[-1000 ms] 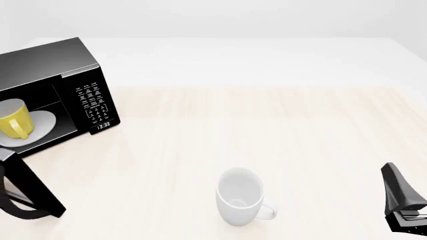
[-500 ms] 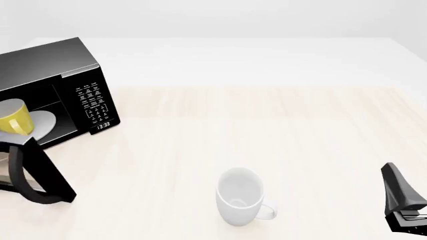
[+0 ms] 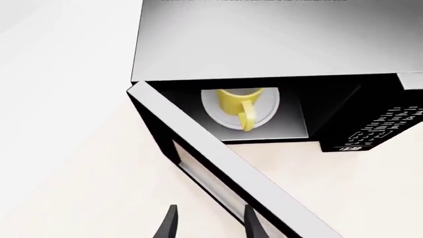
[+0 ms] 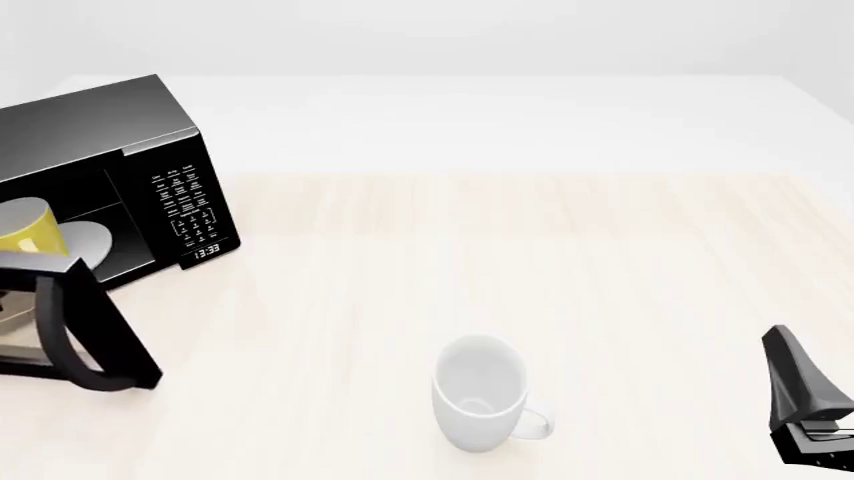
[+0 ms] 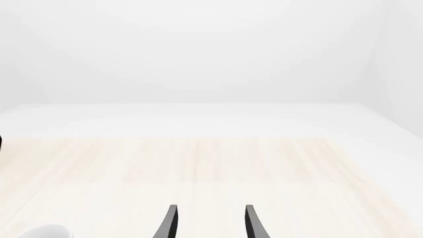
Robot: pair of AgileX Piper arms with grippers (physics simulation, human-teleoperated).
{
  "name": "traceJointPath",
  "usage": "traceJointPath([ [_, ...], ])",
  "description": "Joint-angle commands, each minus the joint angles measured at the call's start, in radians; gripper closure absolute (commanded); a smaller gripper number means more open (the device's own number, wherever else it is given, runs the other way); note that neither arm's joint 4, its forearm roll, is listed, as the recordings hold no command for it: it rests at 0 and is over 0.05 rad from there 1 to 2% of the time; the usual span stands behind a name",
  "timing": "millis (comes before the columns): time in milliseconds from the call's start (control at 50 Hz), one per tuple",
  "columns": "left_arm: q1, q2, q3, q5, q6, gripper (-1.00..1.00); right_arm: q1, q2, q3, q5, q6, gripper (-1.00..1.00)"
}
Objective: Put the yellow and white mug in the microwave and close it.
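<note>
The yellow and white mug [image 3: 238, 101] stands upright on the round white plate [image 3: 270, 111] inside the black microwave [image 3: 264, 39]. In the front view the mug [image 4: 24, 232] shows in the cavity of the microwave [image 4: 94, 130] at the far left. The microwave door [image 4: 83, 325] hangs partly open, angled across the opening. My left gripper [image 3: 209, 225] is open at the door's [image 3: 218, 163] outer face, one fingertip [image 3: 251, 224] against it. My right gripper [image 5: 209, 223] is open and empty, low at the front right [image 4: 807, 405].
An all-white mug [image 4: 478, 392] lies on the pale wood table [image 4: 534, 250] near the front middle, its rim just showing in the right wrist view [image 5: 43, 232]. The keypad and clock [image 4: 187, 205] face the table's middle.
The microwave door has swung further toward shut, hiding more of the mug and plate in the front view. The right arm and the white mug have not moved.
</note>
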Motion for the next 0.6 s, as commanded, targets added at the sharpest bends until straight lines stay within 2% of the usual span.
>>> traceJointPath([
  [20, -0.041, -0.001, -0.001, -0.013, 0.001, -1.0, 0.0, 0.0, 0.0, 0.0, 0.0, -1.0],
  [600, -0.142, 0.061, -0.021, -0.052, -0.016, -1.0, 0.0, 0.0, 0.0, 0.0, 0.0, -1.0],
])
